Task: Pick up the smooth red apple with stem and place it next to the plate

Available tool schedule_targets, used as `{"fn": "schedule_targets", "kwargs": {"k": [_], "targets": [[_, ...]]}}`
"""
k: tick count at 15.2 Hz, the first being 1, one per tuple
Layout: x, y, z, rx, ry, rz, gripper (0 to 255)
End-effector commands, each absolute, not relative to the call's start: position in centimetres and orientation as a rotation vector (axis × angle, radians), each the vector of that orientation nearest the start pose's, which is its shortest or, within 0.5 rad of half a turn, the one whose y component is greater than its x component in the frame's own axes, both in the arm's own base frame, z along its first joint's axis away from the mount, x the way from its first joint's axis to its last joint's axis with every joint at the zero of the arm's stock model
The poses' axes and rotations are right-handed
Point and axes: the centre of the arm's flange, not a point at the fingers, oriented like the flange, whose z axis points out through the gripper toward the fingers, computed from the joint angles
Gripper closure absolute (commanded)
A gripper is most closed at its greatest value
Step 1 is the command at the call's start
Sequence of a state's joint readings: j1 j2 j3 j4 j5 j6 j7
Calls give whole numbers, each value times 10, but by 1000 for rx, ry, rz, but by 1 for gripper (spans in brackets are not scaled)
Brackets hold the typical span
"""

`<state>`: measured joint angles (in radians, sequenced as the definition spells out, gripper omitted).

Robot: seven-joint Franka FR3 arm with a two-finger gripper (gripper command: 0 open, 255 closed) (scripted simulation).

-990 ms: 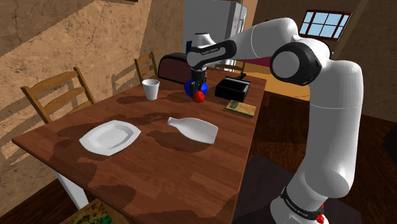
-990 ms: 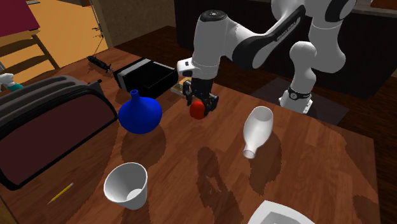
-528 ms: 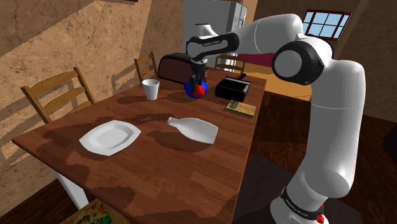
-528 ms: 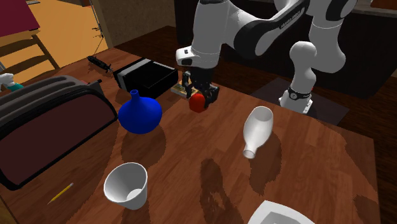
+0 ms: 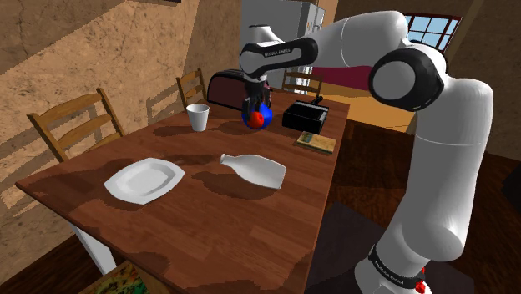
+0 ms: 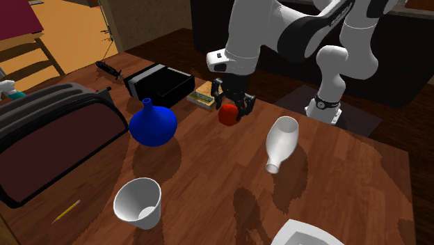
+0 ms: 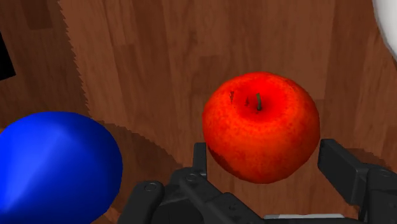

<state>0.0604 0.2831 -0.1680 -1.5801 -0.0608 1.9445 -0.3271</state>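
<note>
A smooth red apple (image 7: 261, 127) with a short dark stem hangs in the air above the wooden table (image 5: 192, 225), clasped between the two black fingers of my gripper (image 7: 267, 162). In the shoulder view the apple (image 5: 259, 119) and gripper (image 5: 256, 111) overlap the blue vase behind them. In the second exterior view the gripper (image 6: 231, 108) holds the apple (image 6: 227, 114) between the blue vase (image 6: 153, 125) and a lying white bottle (image 6: 282, 141). The white plate (image 5: 144, 179) lies far off toward the shoulder view's lower left; its corner (image 6: 306, 233) peeks in at the second exterior view's bottom edge.
A white cup (image 5: 198, 117), a dark toaster (image 6: 49, 132), a black box (image 5: 305, 115) and a small book (image 5: 316, 143) stand around the far end of the table. Wooden chairs (image 5: 75, 121) line the wall side. A pencil (image 6: 66, 211) lies near the toaster.
The arm has lifted the apple higher off the table and carried it toward the second exterior view's right, away from the blue vase. The grip has stayed shut on it.
</note>
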Motion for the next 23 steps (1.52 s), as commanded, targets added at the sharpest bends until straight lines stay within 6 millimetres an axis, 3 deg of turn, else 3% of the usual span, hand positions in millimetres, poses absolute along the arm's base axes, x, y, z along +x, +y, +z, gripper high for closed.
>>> {"fn": "schedule_targets", "kwargs": {"k": [1,17,23], "targets": [[640,-39,485,-3235,-402,-99,255],[575,164,486,-3235,-402,-99,255],[575,164,455,-3235,-402,-99,255]]}}
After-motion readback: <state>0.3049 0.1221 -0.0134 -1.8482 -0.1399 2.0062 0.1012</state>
